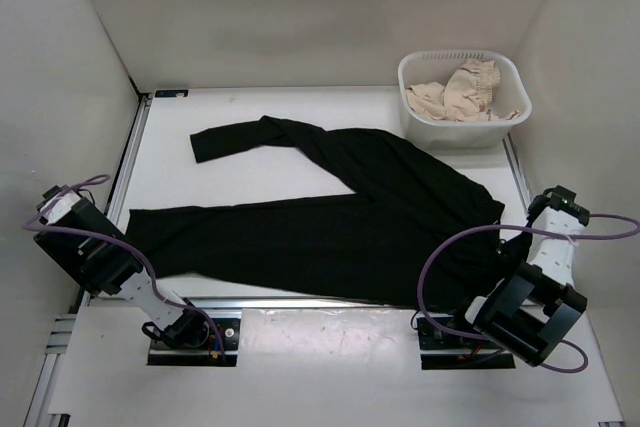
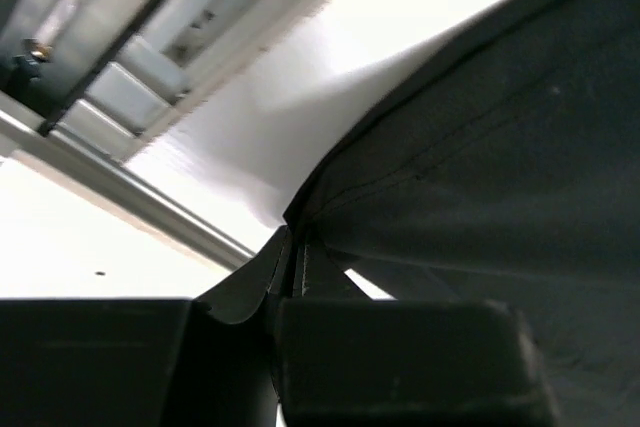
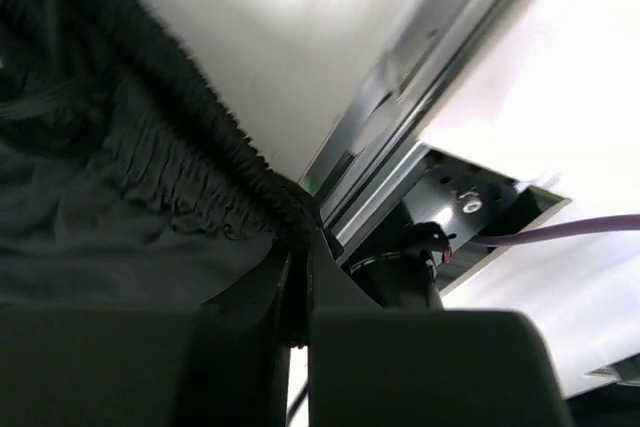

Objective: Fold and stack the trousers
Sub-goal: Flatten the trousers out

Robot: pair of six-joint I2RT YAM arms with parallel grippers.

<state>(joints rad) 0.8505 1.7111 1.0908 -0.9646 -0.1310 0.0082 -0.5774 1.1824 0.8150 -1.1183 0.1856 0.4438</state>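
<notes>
Trousers (image 1: 330, 217), plain black, lie flat across the middle of the white table (image 1: 250, 172) in the top view. Their long axis runs left to right: the waist is at the right edge and the two legs reach left. One leg ends at the left edge and the other angles up toward the upper left. Their near side runs along the table's front edge, so there is little room there. Bare table shows along the far strip and in the wedge between the legs. A white basket (image 1: 415, 72) holding a beige cloth (image 1: 455, 95) sits in the upper right corner, just beside the trousers' seat. White walls close in on three sides. The left arm (image 1: 90, 247) reaches to the leg end and the right arm (image 1: 550, 247) to the waist. Both sets of fingertips are hard to make out from up here.

The left wrist view shows the left gripper (image 2: 293, 247) with its jaws pinched together on the fabric's thin edge. Black cloth fills the right side, white table lies behind it, and a metal rail (image 2: 120, 97) crosses the upper left. The rest of the leg is cut off.

The right wrist view shows the right gripper (image 3: 300, 247) clamped on the gathered elastic waistband, which runs from the upper left down to the fingertips. A metal rail (image 3: 440, 77) and a purple cable (image 3: 560, 232) lie to the right.
</notes>
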